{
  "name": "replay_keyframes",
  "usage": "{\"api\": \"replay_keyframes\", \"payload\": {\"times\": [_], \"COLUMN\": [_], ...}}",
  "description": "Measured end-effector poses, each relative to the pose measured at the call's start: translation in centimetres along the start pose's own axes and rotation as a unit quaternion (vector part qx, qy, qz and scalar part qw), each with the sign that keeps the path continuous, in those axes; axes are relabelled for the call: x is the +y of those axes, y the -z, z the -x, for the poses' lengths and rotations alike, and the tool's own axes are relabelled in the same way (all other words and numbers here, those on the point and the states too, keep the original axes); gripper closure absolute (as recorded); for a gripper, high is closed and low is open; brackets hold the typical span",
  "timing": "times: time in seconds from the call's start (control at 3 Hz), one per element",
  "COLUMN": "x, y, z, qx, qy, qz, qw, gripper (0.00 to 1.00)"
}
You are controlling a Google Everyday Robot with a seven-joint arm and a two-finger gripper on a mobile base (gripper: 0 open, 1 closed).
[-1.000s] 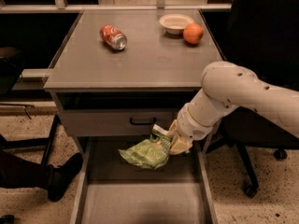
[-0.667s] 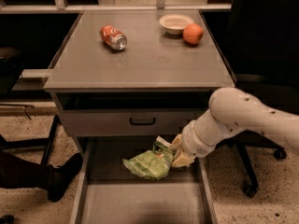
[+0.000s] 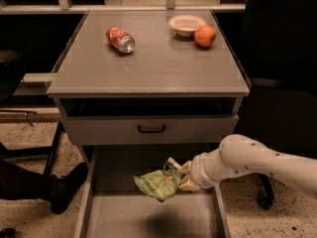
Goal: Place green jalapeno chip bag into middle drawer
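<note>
The green jalapeno chip bag [image 3: 156, 184] is a crumpled shiny green foil bag, held in the air over the open middle drawer [image 3: 148, 217]. My gripper [image 3: 177, 177] is shut on the bag's right end, with the white arm reaching in from the lower right. The drawer is a wide grey tray with a flat bare floor, pulled out below the cabinet. The bag casts a dark shadow on the drawer floor and hangs above it, not touching.
A grey drawer front with a small black handle [image 3: 151, 129] is closed above the open drawer. On the cabinet top lie a red soda can [image 3: 120, 39], a white bowl [image 3: 186, 24] and an orange [image 3: 205, 35]. A dark shoe [image 3: 67, 187] is on the floor at left.
My arm has lowered almost straight down, bringing the bag down closer over the open drawer floor. The grip on the bag is unchanged.
</note>
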State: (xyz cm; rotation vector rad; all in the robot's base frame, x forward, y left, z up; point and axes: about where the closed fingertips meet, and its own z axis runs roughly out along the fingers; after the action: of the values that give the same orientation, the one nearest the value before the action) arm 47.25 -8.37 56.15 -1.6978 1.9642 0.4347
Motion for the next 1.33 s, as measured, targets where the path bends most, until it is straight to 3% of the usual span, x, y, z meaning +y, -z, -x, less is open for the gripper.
{"api": "replay_keyframes", "payload": {"times": [0.33, 0.67, 1.0, 1.33], "x": [0.0, 0.0, -0.1, -0.1], "y": [0.0, -2.5, -7.0, -9.9], "z": [0.0, -2.1, -6.0, -8.4], "qx": [0.000, -0.025, -0.053, -0.057], "qy": [0.000, -0.012, -0.040, -0.058], "qz": [0.000, 0.006, 0.005, -0.007], "qw": [1.0000, 0.9996, 0.9978, 0.9966], "gripper": [1.00, 1.00, 1.00, 1.00]}}
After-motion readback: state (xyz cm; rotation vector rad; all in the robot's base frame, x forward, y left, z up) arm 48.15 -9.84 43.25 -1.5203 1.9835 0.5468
